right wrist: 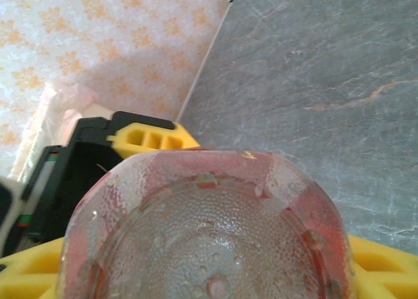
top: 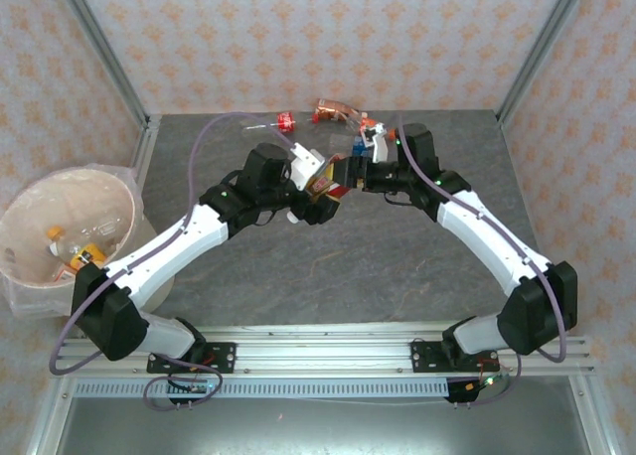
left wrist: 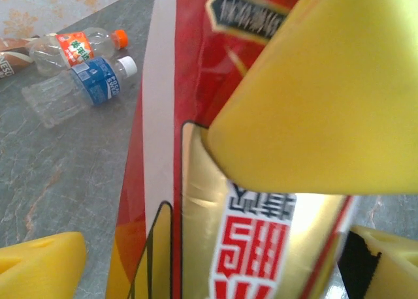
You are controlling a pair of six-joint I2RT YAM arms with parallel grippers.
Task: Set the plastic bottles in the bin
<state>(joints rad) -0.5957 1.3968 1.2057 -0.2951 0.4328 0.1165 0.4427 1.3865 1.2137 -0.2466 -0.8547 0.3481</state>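
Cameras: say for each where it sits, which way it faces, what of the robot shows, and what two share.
Top external: above and behind the robot, looking down on the table; both arms show.
Left wrist: on the left arm, facing the red-gold bottle between the open left end effector's yellow fingers.
Right wrist: on the right arm, facing that bottle's clear base, gripped by the right end effector.
Shared: both wrist views show that bottle.

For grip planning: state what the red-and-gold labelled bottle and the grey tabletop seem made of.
Red-and-gold labelled bottle: probably clear plastic, see-through dimpled base; its label glossy film, with bright glints. Grey tabletop: veined, matte, stone-like; possibly laminate.
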